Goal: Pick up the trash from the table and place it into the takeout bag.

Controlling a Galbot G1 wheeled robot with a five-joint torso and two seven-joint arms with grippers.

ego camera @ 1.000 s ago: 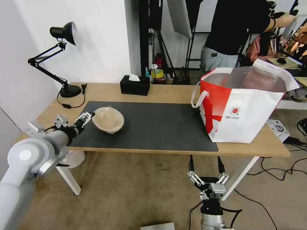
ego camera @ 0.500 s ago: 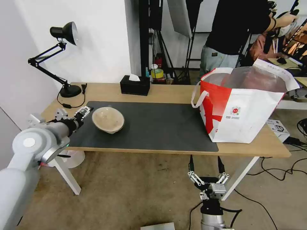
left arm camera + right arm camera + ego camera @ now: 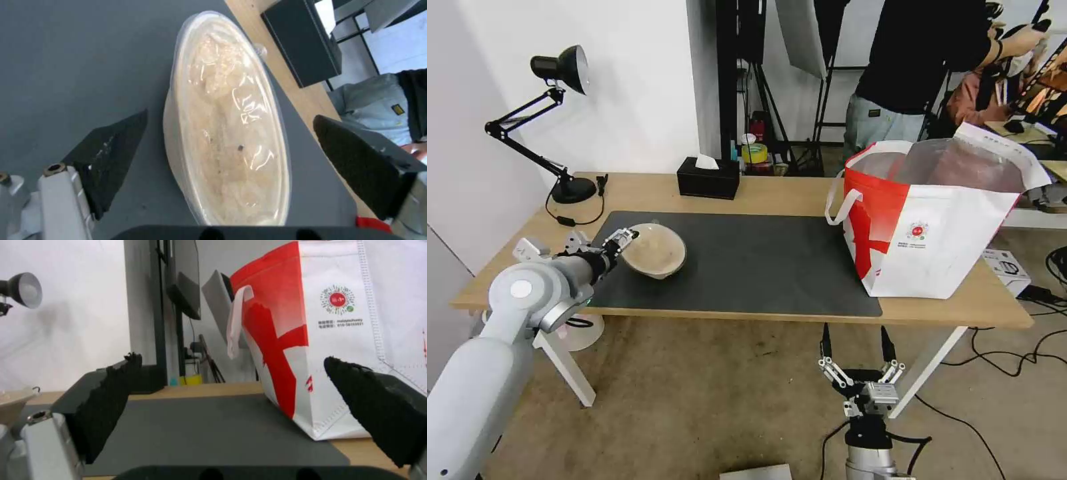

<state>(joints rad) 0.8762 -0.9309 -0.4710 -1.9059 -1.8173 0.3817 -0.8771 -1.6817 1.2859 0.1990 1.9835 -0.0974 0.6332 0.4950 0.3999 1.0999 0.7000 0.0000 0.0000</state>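
One piece of trash, a beige paper bowl (image 3: 655, 251) under a clear film, sits on the left part of the dark grey mat (image 3: 760, 260) on the table (image 3: 800, 190). My left gripper (image 3: 622, 238) is open at the bowl's left rim. In the left wrist view the bowl (image 3: 227, 126) lies between the spread fingers (image 3: 106, 160) of the left gripper (image 3: 230, 117), touching neither. The takeout bag (image 3: 934, 227) stands open at the table's right end. My right gripper (image 3: 855, 331) hangs open below the table's front edge, facing the takeout bag (image 3: 338, 340).
A black tissue box (image 3: 708, 179) stands at the table's back edge, and a black desk lamp (image 3: 560, 133) at the back left corner. A person stands behind the bag. Cables and a small white box (image 3: 1007, 267) lie on the floor at the right.
My left arm has swung forward and to the right, bringing its open gripper from beside the bowl to around its left rim. The bowl, the bag and the right arm have not moved.
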